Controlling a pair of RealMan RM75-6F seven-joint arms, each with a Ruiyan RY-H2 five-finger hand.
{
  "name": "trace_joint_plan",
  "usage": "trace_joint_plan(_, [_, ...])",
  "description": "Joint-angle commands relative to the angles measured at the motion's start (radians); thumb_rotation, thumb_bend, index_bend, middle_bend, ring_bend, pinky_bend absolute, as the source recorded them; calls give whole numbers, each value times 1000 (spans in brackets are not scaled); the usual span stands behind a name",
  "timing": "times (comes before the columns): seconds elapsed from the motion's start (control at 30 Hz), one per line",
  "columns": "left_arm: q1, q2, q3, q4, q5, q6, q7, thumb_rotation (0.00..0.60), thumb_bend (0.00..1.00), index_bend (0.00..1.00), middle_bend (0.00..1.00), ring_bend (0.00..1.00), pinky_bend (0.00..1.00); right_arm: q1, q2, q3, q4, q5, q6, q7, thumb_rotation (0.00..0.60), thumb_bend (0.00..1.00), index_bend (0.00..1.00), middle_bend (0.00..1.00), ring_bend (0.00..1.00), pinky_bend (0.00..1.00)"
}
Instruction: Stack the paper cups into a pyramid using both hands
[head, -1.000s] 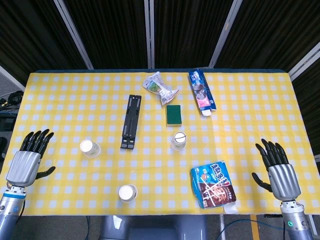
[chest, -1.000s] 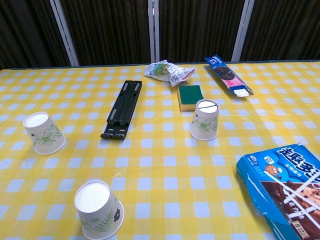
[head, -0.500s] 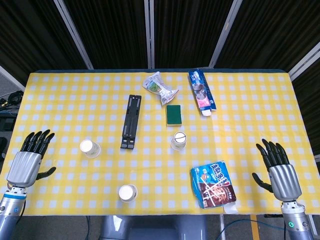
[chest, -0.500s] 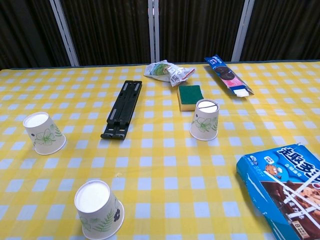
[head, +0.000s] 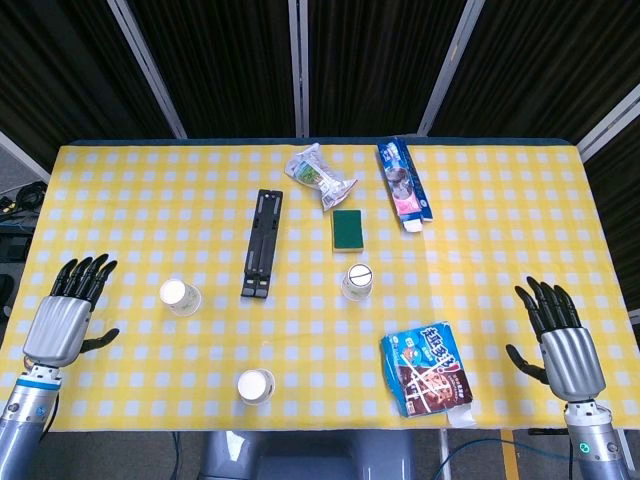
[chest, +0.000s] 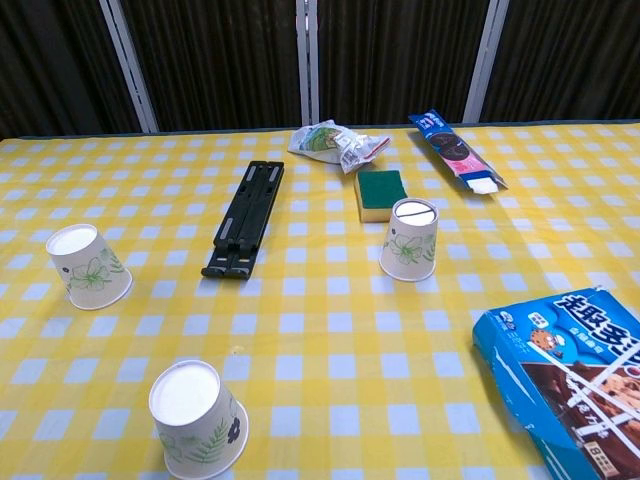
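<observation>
On the table (head: 500, 200) nothing's stacked yet, so I'd say we're at the very start, before any reach. Biggest obstacle is the blue snack box (head: 427, 369) near the front right, sitting between the right hand (head: 563, 338) and the middle. Both hands hover at the outer front edges, fingers spread, holding nothing; the left hand (head: 67, 313) is near the left cup (head: 180, 296). Other cups: front cup (head: 255, 386) by the near edge, center cup (head: 357, 281) just ahead of the sponge (head: 347, 229). All three sit upside down, well apart. Open room is between them, beside the black stand (head: 262, 242), so probably build there.
</observation>
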Motion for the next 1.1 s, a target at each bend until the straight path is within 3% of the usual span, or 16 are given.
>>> trace_joint_plan(0.03, [-39,7,-21,-32,-23,-56,28,600,83,1,0,0,0,0,2,-1,0,-4,3,2,600,152,0,0,0,0])
trace_joint_plan(0.23, [-116,10,-58,-70,-105,-182,120,600,96,155,0,0,0,-1,5,0,-3,-4,6,12,600,152,0,0,0,0])
trace_joint_plan(0.37, [-163,-5,-71,-76,-167,-262,173,600,175,251,0,0,0,-2,6,1,-3,-5,9,13,600,152,0,0,0,0])
trace_joint_plan(0.6, [-222,-40,-79,-62,-265,-373,208,600,177,267,0,0,0,-3,7,3,-4,-1,10,20,600,152,0,0,0,0])
trace_joint_plan(0.9, [-275,-62,-93,-39,-368,-435,243,600,181,195,0,0,0,-3,10,3,-6,-3,11,29,600,152,0,0,0,0])
trace_joint_plan(1.1, [-305,-70,-93,-38,-407,-459,265,600,303,233,0,0,0,-3,12,5,-7,1,12,35,600,152,0,0,0,0])
